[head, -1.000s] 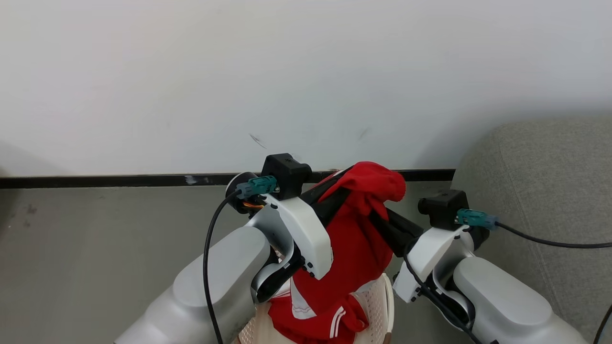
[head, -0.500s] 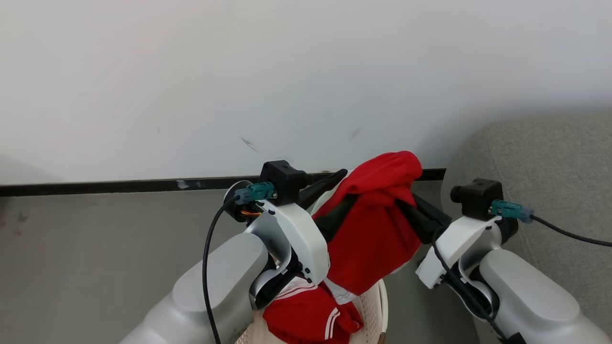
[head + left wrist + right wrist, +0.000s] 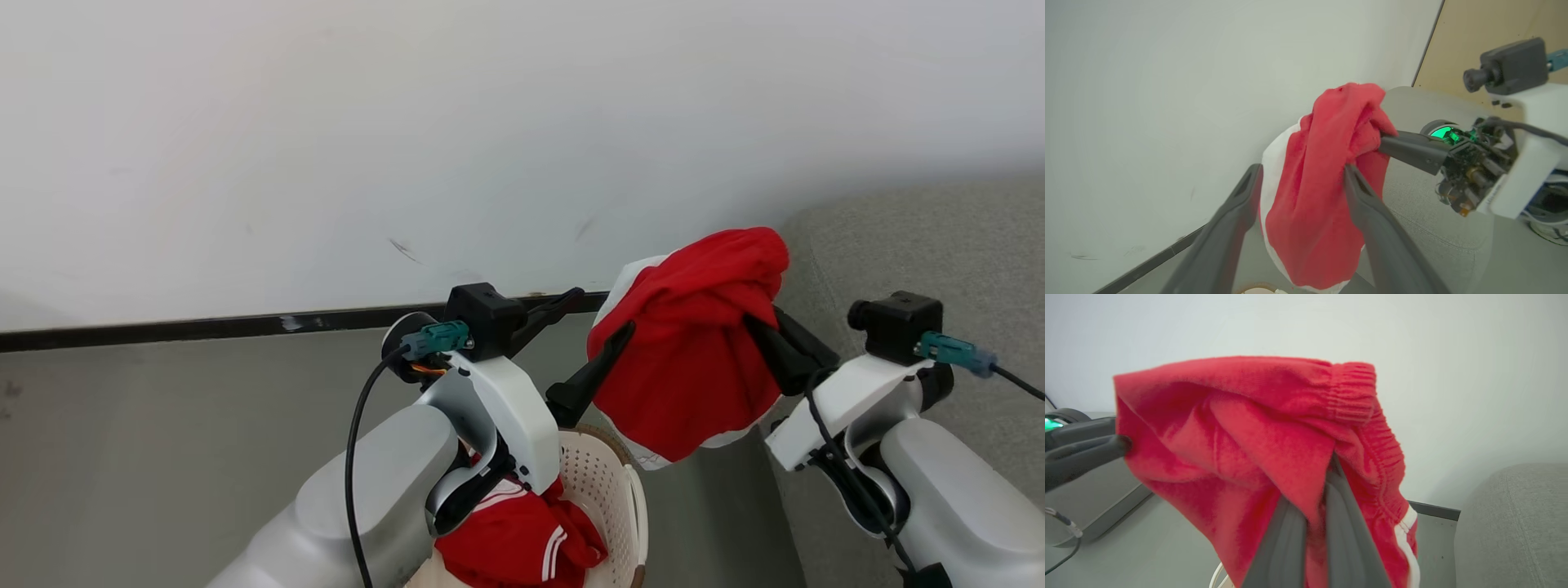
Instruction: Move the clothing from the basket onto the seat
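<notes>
One piece of the clothing, a red garment (image 3: pixel 694 359) with white panels, hangs in the air from my right gripper (image 3: pixel 763 327), which is shut on its bunched top. It hangs above and to the right of the basket (image 3: pixel 614 482), beside the grey seat (image 3: pixel 898 245). My left gripper (image 3: pixel 592 331) stands open just left of it, one fingertip (image 3: pixel 622 333) at the fabric's edge. The left wrist view has the garment (image 3: pixel 1314 183) hanging past my spread fingers (image 3: pixel 1249 188). In the right wrist view the shut fingers (image 3: pixel 1331 490) are buried in the cloth (image 3: pixel 1249 428). A second red garment (image 3: pixel 514 543) lies in the basket.
A white wall with a black skirting strip (image 3: pixel 204 327) runs behind, above a grey floor (image 3: pixel 163 449). The seat's rounded corner (image 3: pixel 1515 522) lies to the right of the hanging garment. A tan panel (image 3: pixel 1486 24) stands behind the seat.
My left gripper has opened and let go of the garment. My right gripper has carried it up and to the right, off the basket toward the seat. The head camera has also turned.
</notes>
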